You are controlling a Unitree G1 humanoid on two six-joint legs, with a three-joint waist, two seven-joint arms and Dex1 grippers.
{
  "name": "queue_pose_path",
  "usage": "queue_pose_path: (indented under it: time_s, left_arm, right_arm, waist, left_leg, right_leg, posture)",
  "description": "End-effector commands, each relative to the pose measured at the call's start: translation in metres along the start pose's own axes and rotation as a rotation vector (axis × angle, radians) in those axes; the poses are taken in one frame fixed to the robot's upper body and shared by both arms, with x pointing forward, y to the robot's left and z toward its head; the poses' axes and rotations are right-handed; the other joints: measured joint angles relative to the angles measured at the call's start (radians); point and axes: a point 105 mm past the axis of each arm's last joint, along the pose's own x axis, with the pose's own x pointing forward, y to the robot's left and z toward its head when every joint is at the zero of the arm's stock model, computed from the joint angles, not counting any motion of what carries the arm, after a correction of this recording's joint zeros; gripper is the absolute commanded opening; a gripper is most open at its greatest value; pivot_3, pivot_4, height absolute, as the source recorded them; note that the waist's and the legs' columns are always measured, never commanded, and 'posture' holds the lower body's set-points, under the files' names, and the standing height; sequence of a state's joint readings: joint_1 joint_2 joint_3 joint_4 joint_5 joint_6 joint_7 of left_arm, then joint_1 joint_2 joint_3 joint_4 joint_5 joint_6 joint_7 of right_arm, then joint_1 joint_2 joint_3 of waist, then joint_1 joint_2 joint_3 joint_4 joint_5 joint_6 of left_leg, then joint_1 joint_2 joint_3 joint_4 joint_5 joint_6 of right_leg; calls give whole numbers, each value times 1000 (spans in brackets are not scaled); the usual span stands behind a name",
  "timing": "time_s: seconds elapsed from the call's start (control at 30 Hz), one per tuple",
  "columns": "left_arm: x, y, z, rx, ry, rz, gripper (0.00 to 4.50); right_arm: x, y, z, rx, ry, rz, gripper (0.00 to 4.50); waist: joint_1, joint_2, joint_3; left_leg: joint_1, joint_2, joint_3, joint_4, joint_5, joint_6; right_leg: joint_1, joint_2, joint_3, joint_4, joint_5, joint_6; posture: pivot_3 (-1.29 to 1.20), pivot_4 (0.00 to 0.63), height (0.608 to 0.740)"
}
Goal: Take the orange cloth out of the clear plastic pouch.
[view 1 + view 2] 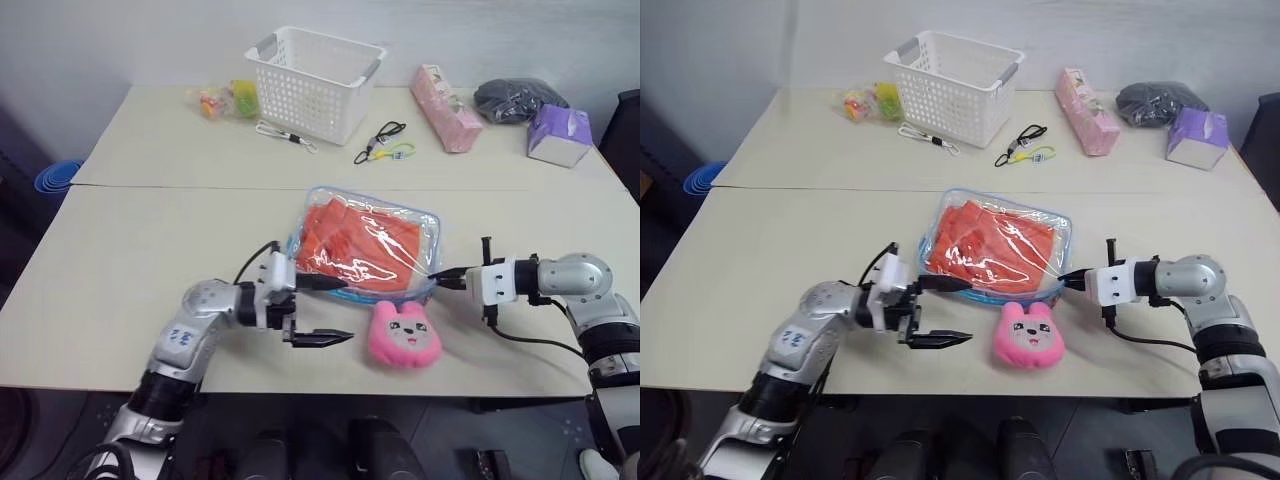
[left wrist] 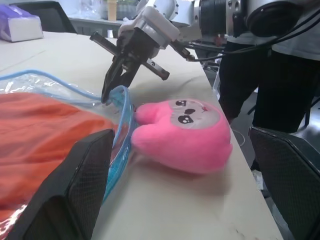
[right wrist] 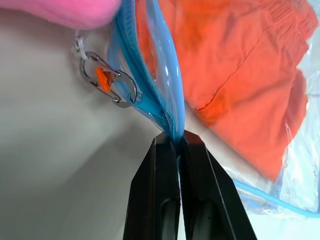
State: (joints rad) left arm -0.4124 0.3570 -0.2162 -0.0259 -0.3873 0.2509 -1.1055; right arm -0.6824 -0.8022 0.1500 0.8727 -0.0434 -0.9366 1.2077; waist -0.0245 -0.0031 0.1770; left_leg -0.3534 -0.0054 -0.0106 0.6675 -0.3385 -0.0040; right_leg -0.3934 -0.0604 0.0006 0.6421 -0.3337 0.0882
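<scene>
At the far edge of the table you have a white basket with grey handles, standing upright. To its left you see a small heap of yellow and orange toys, and just in front of the basket lies a white cord with a clip. To the right of the basket you find a black cord with a yellow-green clip, then a pink packet lying at an angle. Further right sits a dark grey bundle, and just beside it a purple tissue box. Off the table's left side you can make out a blue round object on the floor.
</scene>
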Motion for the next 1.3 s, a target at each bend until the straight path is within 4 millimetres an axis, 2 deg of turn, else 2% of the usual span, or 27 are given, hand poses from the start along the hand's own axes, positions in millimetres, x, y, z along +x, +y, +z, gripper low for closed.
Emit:
queue_pose_path:
  time_s: [0.03, 0.2, 0.3, 0.43, 0.53, 0.7, 0.83, 0.97, 1.13, 1.3]
  left_arm:
    - [28, 1, -3, 26, 25, -31, 4500]
    - [53, -11, -8, 61, 53, -128, 4500]
    - [64, -9, -13, 67, 77, -118, 4500]
    - [69, -6, -28, 80, 148, -98, 4500]
    - [71, -5, -37, 37, 173, -94, 3906]
    - [62, -5, -40, 9, 185, -115, 2387]
    - [34, -2, -37, -54, 186, -120, 1176]
    - [2, 7, -23, -104, 125, -66, 196]
    - [-53, 23, -20, -139, 143, 56, 80]
    - [-120, 50, -19, -176, 146, 302, 80]
  right_arm:
    - [-12, -7, -8, -13, 50, -17, 29]
    - [-12, -8, -11, 2, 58, -16, 29]
    - [-10, -9, -11, 9, 54, -22, 29]
    - [-7, -7, -10, 17, 40, -19, 29]
    - [-7, -6, -10, 20, 36, -12, 0]
    - [-7, -4, -10, 29, 28, -10, 0]
    - [-7, 1, -8, 36, 9, -2, 0]
    - [-8, 7, -5, 43, -20, 16, 0]
    - [-13, 12, -2, 46, -42, 31, 0]
    - [-18, 19, 3, 41, -81, 39, 0]
  waist:
    - [0, 0, 0]
    - [-1, 0, 0]
    - [-1, 0, 0]
    - [0, 0, 0]
    - [0, 0, 0]
    - [0, 0, 0]
    - [-2, 0, 0]
    - [-4, 0, 0]
    - [-3, 0, 0]
    - [-2, 0, 0]
  left_leg:
    - [0, 0, 0, 1, 0, 0]
    - [0, 0, 1, 0, 0, 0]
    - [0, 0, 1, 0, 0, 0]
    - [0, 0, 1, 1, 0, 0]
    - [0, 0, 1, 1, 0, 0]
    - [1, 0, 1, 1, 0, 0]
    - [1, 0, 1, 1, 1, -1]
    - [1, 1, 1, 0, 1, -1]
    - [1, 1, 0, 0, 1, -1]
    - [0, 1, -1, 0, 1, -1]
  right_leg:
    - [0, 0, 0, 0, 0, 0]
    - [0, 0, 0, 1, 0, 0]
    - [0, 0, 1, 1, 0, 0]
    - [0, 0, 1, 1, 0, 0]
    - [0, 0, 1, 1, 0, 0]
    - [0, 0, 1, 1, 0, 0]
    - [0, 0, 1, 1, 0, 0]
    - [0, 1, 1, 1, 0, 0]
    - [0, 0, 0, 1, 0, 0]
    - [0, 0, -1, 1, 0, 0]
  posture:
    - [0, 150, 740]
    - [0, 150, 740]
    - [0, 150, 740]
    - [0, 150, 740]
    - [0, 150, 740]
    - [0, 150, 740]
    - [0, 150, 740]
    - [0, 150, 740]
    - [0, 150, 740]
    - [0, 150, 740]
